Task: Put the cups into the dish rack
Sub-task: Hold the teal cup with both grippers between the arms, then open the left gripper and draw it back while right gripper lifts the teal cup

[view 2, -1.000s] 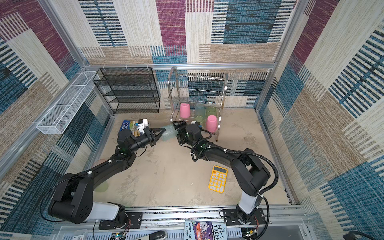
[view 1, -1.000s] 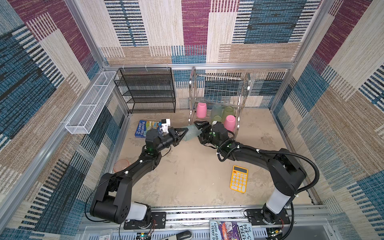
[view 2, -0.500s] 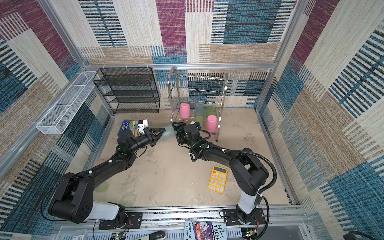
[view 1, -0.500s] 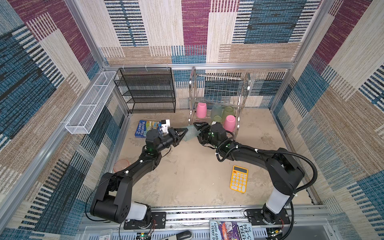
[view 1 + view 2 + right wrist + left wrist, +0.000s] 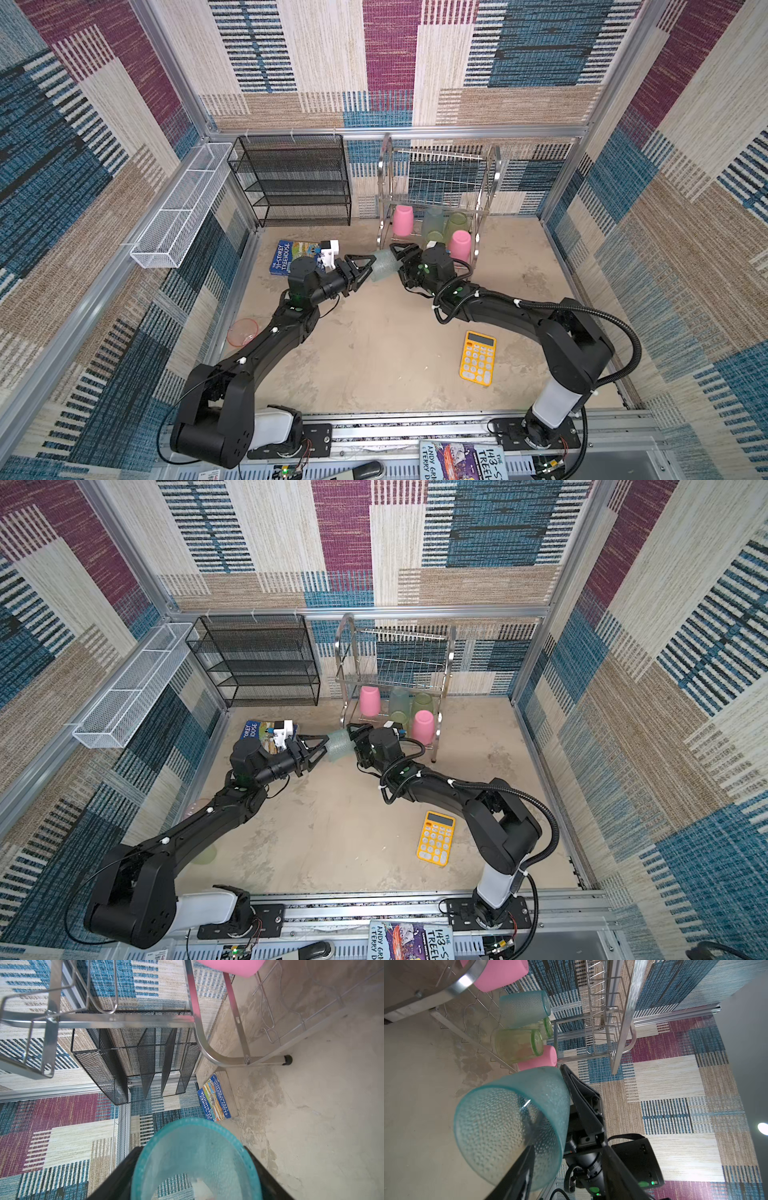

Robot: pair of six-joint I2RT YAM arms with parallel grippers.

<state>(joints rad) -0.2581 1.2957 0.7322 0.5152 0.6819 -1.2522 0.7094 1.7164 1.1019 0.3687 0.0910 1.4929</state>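
**Left wall.** A white mesh trough (image 5: 174, 212) is fixed to the frame. A black mesh shelf unit (image 5: 291, 178) stands against the back wall beside it.

**Floor, left side.** A salmon cup (image 5: 242, 332) sits close to the wall beside the left arm (image 5: 270, 345). A pale green shape (image 5: 203, 855), half hidden by that arm, is probably another cup; the view there is poor. A blue book (image 5: 286, 257) lies flat in front of the shelf unit.

**Left gripper** (image 5: 372, 267). The jaws are parted wide and grip nothing. In the left wrist view one of its fingers (image 5: 521, 1172) sits in the mouth of the teal cup (image 5: 508, 1136). The other finger stands outside, clear of the wall.

**Teal cup.** It lies on its side, held off the floor between the two grippers in both top views (image 5: 384, 269) (image 5: 340, 749). Its mouth faces the left gripper. It is just in front of the dish rack's left front corner.

**Right gripper** (image 5: 397, 266). It is closed on the teal cup, with its fingers (image 5: 122, 1174) against opposite sides of the cup.

**Dish rack** (image 5: 444, 178). It stands at the back wall, right of the shelf unit. Five cups stand mouth down on its lower tier:
- rear pink cup (image 5: 402, 220)
- rear teal cup (image 5: 432, 216)
- rear green cup (image 5: 457, 222)
- front green cup (image 5: 434, 240)
- front pink cup (image 5: 459, 245)

**Floor, right side.** A yellow calculator (image 5: 478, 357) lies face up, well apart from the rack.
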